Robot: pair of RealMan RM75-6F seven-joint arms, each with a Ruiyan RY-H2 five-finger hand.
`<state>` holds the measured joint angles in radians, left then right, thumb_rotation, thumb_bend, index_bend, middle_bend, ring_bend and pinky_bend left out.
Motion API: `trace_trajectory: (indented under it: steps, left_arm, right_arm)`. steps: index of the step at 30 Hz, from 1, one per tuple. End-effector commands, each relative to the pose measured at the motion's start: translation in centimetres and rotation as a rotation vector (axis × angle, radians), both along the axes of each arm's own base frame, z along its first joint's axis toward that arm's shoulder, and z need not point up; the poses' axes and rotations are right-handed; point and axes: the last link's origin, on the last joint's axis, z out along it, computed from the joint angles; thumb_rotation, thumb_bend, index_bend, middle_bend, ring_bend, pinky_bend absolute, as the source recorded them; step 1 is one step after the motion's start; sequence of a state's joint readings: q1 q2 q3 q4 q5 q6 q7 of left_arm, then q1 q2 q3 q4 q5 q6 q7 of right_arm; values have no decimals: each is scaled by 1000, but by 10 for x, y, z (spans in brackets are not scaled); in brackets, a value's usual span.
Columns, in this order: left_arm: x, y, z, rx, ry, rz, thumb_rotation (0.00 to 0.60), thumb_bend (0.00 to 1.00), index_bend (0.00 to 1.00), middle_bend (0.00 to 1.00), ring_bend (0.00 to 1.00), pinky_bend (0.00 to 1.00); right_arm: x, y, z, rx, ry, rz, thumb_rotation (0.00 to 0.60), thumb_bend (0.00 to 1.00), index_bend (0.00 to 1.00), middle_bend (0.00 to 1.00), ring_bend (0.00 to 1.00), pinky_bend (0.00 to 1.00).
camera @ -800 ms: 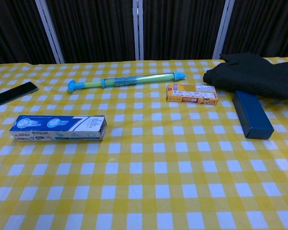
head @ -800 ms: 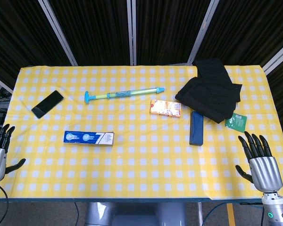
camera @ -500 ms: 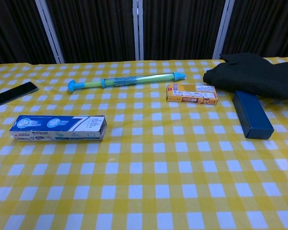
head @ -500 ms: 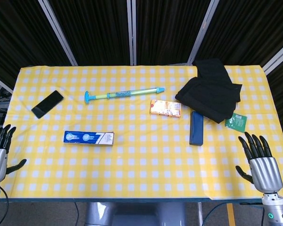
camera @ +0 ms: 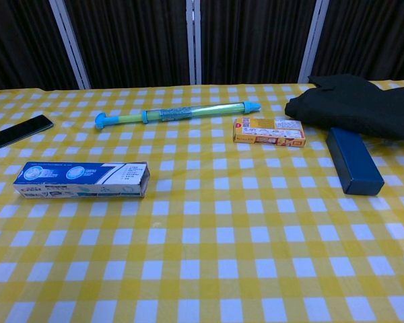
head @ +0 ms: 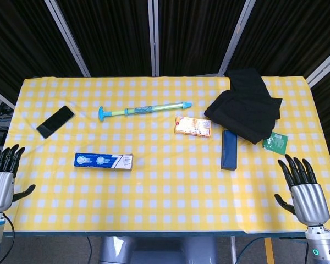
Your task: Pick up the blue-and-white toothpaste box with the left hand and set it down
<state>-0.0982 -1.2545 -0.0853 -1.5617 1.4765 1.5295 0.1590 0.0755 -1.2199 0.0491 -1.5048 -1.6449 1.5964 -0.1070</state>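
Observation:
The blue-and-white toothpaste box [head: 103,160] [camera: 81,180] lies flat on the yellow checked table [head: 170,192], left of centre. My left hand [head: 2,179] hovers at the table's front left corner, well to the left of the box, fingers spread and holding nothing. At the front right corner my right hand [head: 301,190] is also spread and empty. Neither hand shows in the chest view.
A black phone [head: 55,121] lies at the far left. A blue-green water squirter [head: 144,110], an orange box [head: 193,126], a dark blue case [head: 229,149], black cloth [head: 246,104] and a green packet [head: 275,141] occupy the back and right.
My left hand has shifted slightly right, toward the table. The box and the right hand have not moved.

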Motion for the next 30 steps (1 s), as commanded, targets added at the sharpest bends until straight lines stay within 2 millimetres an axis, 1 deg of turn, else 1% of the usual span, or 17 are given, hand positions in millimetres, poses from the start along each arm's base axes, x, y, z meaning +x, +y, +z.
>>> trace_trajectory:
  steps: [1,5,7,8,11,14,18,20,24,28,30]
  left_arm:
    - [3,4,0,1,-14,-8,600,75,0,0,0,33]
    - [12,17,-3,-41,-28,-29,600,126,21,0,14,128]
    - [19,28,-4,-67,-21,-39,600,161,58,0,43,160]
    - [21,32,-4,-73,-17,-43,600,195,85,4,60,177]
    - [29,43,-8,-110,5,-51,600,241,113,16,81,194]
    - [39,57,-16,-178,55,-55,600,242,119,28,90,197]
    - [48,70,-23,-222,99,-48,600,242,174,75,125,221]
    - [55,78,-30,-268,113,-37,600,242,188,86,135,227]
    - [63,89,-43,-341,141,-10,600,242,160,84,136,226]
    - [72,97,-64,-408,162,8,600,242,137,59,134,221]
    - [75,100,-72,-423,169,14,600,242,132,51,130,220]
  right_arm:
    - [-1,0,0,3,-1,-3,600,90,26,0,0,0]
    - [-1,-1,0,7,-9,-4,600,90,36,0,0,0]
    - [0,-1,1,7,-12,0,600,90,39,0,0,0]
    - [0,-1,1,7,-13,0,600,90,39,0,0,0]
    - [0,-1,1,8,-18,2,600,90,40,0,0,0]
    - [0,0,2,9,-25,2,600,90,42,0,0,0]
    - [0,0,4,9,-33,2,600,90,48,0,0,0]
    - [0,0,5,7,-37,4,600,90,49,0,0,0]
    - [1,0,8,4,-49,8,600,90,49,0,0,0]
    - [1,1,9,5,-60,11,600,89,49,0,0,0]
    - [1,1,10,6,-64,11,600,89,49,0,0,0]
